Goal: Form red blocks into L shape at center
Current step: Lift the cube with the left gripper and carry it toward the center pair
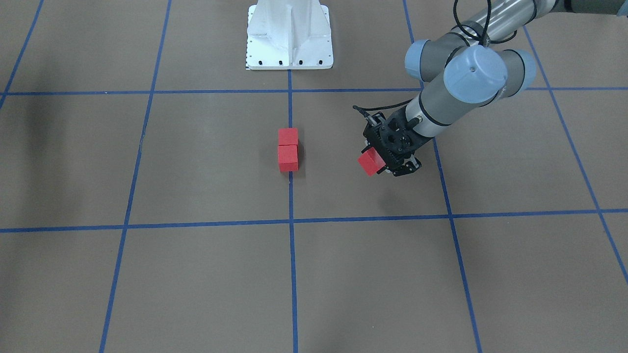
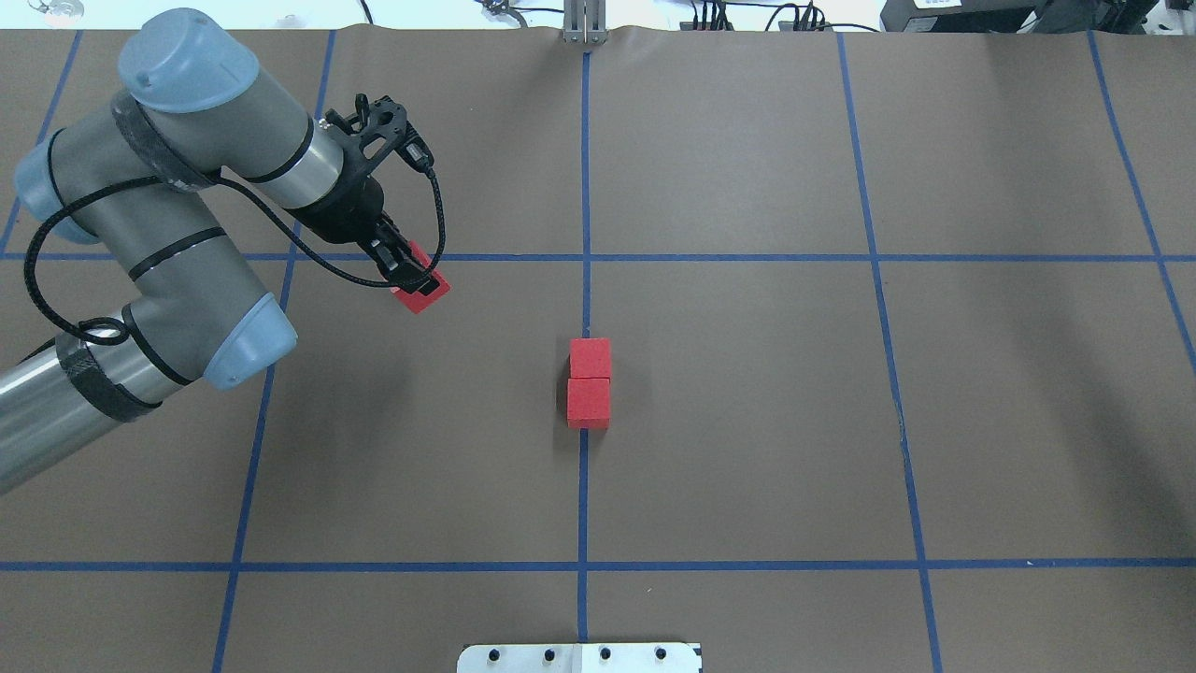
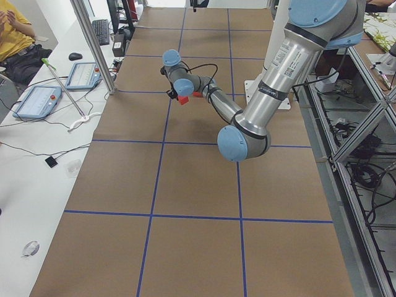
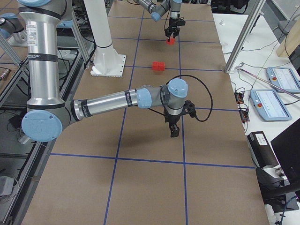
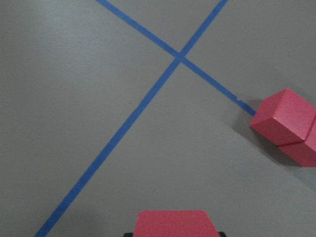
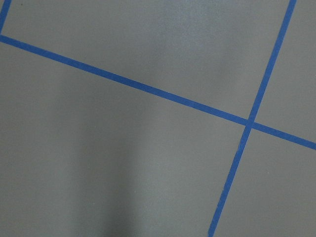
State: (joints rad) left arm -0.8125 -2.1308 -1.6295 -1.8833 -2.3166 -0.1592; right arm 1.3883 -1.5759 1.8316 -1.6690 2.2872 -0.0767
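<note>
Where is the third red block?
Overhead view, left half: the third red block sits in the left pincer, apart from the two touching blocks on the middle tape line.

The left arm [image 2: 177,280] bends at its elbow and reaches out to the left of the white base [image 1: 289,37]. Its left gripper [image 2: 418,279] points down, jaws closed on one red block [image 2: 425,292]. The right arm [image 4: 108,101] stretches low on the base's other side. Its right gripper [image 4: 174,130] points down, but its jaws are too small to read.
</note>
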